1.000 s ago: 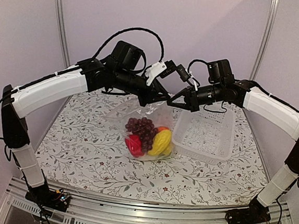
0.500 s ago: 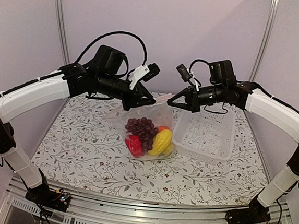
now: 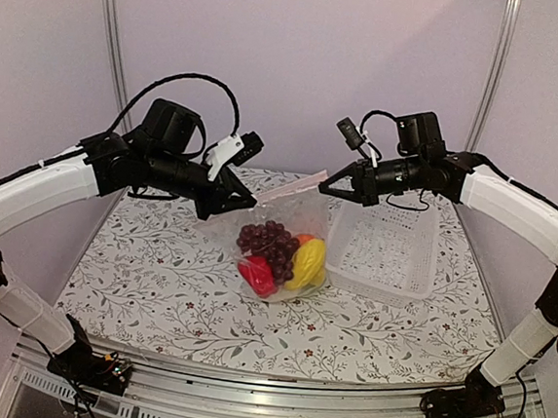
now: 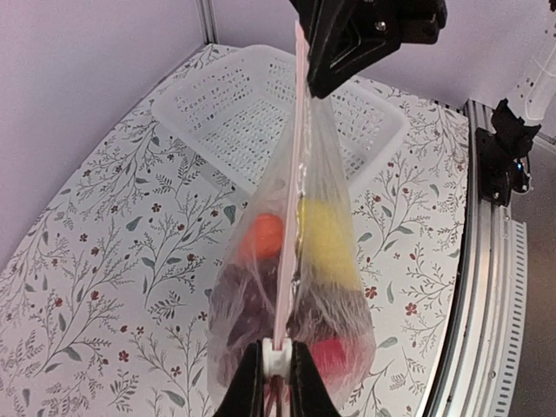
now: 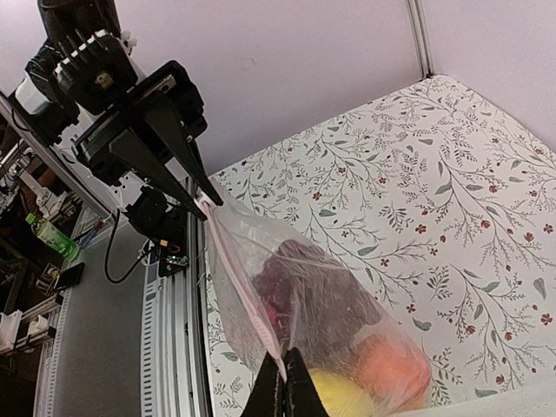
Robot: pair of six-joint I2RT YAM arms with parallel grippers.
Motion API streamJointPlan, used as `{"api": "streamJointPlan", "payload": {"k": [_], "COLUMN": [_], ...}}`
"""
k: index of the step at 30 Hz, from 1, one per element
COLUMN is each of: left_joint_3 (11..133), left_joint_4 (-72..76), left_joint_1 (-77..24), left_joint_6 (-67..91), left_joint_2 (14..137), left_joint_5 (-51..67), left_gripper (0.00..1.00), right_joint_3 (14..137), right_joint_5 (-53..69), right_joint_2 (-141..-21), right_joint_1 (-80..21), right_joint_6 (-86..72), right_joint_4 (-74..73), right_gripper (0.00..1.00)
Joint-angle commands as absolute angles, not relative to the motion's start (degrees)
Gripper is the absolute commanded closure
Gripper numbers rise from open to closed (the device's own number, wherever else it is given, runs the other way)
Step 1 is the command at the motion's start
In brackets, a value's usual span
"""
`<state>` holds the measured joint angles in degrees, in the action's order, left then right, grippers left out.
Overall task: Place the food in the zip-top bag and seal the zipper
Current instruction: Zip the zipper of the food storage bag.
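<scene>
- Zip-top bag (image 3: 303,211), food (image 3: 280,253) inside, is held stretched over the surface (image 3: 156,276).
- Zipper (image 4: 294,191) is shown between the pincers by all the views.
- Left pincer (image 4: 276,363) and right pincer (image 5: 280,375) are pinched shut at different points along it.

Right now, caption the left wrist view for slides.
Left gripper and right gripper stretch zip strip of clear plastic bag holding toy food.

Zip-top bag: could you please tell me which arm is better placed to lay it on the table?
Left, probably. The left gripper pinches the zipper partway along over bare table, with room to lower the zip-top bag; the right gripper holds one end beside the basket.
</scene>
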<state>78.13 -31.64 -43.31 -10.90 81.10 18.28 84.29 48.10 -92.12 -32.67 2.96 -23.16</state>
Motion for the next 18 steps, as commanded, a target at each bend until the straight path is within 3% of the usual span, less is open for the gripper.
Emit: {"api": "streamJointPlan", "payload": {"k": [1, 18], "left_joint_3": [74.0, 66.1], "left_joint_4": [-38.9, -40.6], "left_joint_1": [-40.1, -36.2], "left_joint_6": [-10.8, -11.0], "left_joint_2": [77.0, 70.3], "left_joint_5": [16.1, 15.2], "left_gripper": [0.99, 0.99], "right_joint_3": [84.1, 85.1], "right_joint_5": [46.0, 46.2], "right_joint_2": [-89.3, -91.2], "right_joint_1": [-29.4, -28.7], "right_joint_6": [1.9, 0.9], "right_joint_4": [-21.0, -20.9], "right_gripper": [1.00, 1.00]}}
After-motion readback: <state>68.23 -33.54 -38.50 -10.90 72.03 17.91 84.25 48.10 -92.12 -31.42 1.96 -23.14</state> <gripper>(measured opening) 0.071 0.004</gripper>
